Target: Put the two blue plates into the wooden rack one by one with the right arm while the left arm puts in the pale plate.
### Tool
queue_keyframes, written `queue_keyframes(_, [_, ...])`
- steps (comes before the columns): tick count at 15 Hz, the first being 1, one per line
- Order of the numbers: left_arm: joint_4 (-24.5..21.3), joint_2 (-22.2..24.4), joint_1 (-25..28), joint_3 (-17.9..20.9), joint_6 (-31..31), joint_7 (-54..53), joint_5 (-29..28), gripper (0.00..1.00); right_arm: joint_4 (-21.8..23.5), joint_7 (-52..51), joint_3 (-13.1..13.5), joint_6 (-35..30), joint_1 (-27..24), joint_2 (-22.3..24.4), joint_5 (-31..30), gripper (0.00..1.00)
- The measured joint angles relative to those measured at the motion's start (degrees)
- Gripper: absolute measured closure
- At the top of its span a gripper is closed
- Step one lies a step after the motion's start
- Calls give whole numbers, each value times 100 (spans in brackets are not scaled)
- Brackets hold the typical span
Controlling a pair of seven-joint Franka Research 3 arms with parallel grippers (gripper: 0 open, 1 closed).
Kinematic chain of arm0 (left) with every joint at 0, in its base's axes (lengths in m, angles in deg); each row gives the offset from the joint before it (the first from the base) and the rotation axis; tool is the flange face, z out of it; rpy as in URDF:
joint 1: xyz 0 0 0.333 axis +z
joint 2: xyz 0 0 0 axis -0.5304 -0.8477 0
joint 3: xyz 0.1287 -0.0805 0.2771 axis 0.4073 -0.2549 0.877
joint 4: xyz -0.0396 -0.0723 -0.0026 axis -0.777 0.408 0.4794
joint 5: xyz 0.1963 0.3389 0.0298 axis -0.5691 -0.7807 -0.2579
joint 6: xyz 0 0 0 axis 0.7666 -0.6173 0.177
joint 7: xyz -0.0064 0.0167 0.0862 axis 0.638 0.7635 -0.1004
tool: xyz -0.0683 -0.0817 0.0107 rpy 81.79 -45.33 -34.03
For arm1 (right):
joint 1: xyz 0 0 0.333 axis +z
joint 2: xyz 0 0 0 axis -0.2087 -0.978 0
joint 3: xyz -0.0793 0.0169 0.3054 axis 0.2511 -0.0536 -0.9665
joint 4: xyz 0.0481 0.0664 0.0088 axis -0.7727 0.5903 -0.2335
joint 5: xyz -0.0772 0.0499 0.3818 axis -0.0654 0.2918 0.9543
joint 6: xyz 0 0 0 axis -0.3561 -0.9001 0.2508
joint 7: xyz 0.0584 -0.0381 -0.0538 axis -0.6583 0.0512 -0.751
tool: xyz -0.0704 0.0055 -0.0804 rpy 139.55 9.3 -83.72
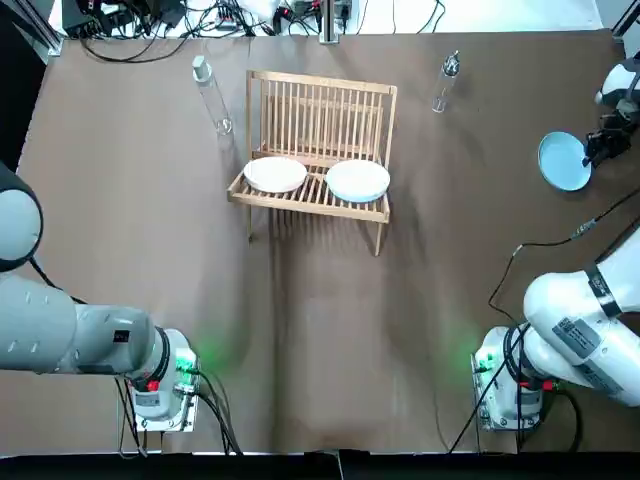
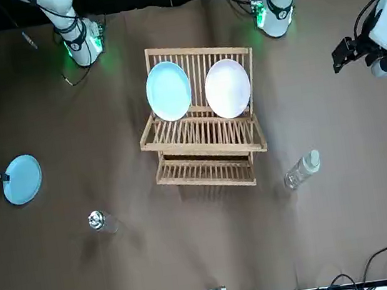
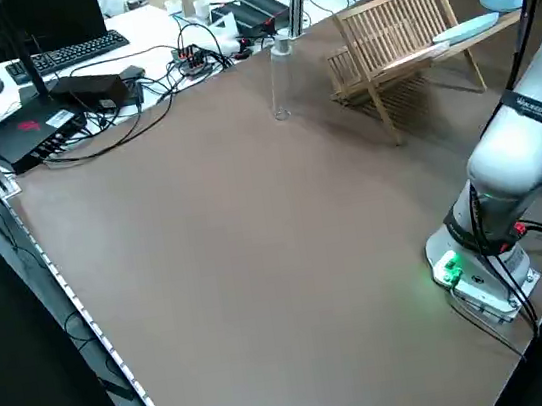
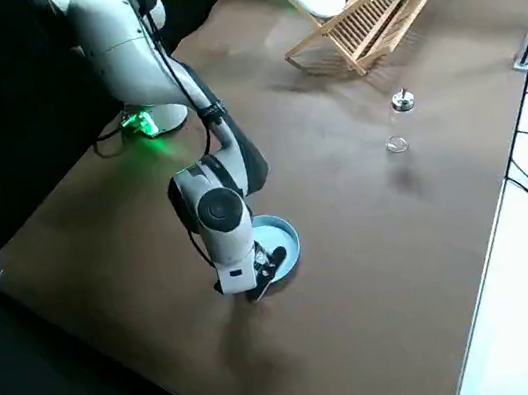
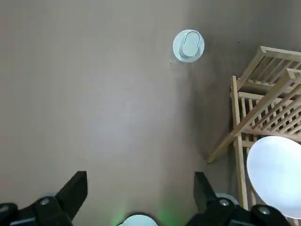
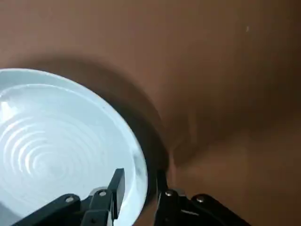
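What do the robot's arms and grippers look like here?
Both the left arm and right arm are white rounded shells with black joint bands, on bases glowing green, trailing black cables. The right arm carries a small printed label. The left gripper and right gripper have black fingers.

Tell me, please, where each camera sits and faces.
Top: overhead, looking down on wooden rack; arm bases at bottom.
Front: across the table, facing the robot; bases at top.
Left side: raised at robot's left; left arm nearest.
Right side: raised at right; right arm at loose blue plate.
Left wrist: looks down past open left gripper at rack.
Right wrist: right gripper at loose blue plate's rim.
Shared: top and front show pale plate racked.
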Motion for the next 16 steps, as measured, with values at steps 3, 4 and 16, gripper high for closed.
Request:
queue_keyframes(3, [-2, -12, 0, 0, 0, 0, 0, 0, 0, 0, -1, 195, 0, -46, -10, 67])
queue_keyframes(4, [-2, -16, 1, 0, 0, 0, 0, 0, -1, -1, -3, 301, 0, -67, -10, 68])
queue_keyframes(16, [-6, -44, 24, 1, 0, -1, 0, 0, -272, -243, -166, -1690, 86, -70, -13, 95])
